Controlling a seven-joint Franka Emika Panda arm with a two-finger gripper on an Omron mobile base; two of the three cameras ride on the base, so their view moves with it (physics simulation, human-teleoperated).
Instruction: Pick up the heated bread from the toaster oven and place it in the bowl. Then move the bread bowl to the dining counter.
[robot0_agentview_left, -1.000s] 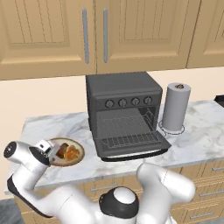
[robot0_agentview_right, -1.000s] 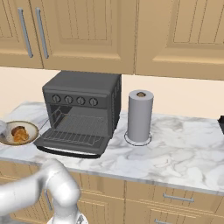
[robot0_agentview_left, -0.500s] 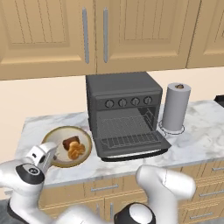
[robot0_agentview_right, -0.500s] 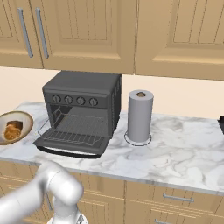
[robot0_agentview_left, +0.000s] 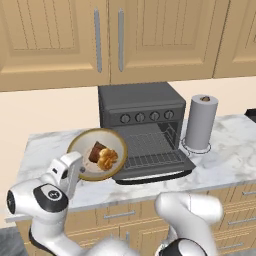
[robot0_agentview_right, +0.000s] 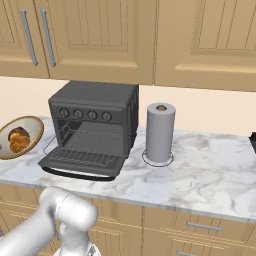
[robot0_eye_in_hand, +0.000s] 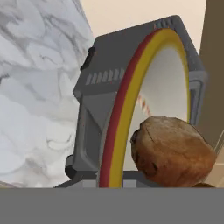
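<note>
Beside the toaster oven (robot0_agentview_left: 142, 110), the tilted bowl (robot0_agentview_left: 79, 145) carries the heated bread (robot0_agentview_left: 107, 160); pincer state unreadable.

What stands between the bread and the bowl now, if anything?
Nothing visible does. The golden bread already lies inside the bowl, next to a dark brown chunk. The bowl is lifted and tilted to the left of the toaster oven, whose door hangs open with an empty rack.

text: none you can read | toaster oven (robot0_agentview_left: 140, 107): you get four plain knobs, no legible marks | paper-towel roll (robot0_agentview_left: 201, 122): blank | bowl (robot0_agentview_left: 80, 145): no print
</note>
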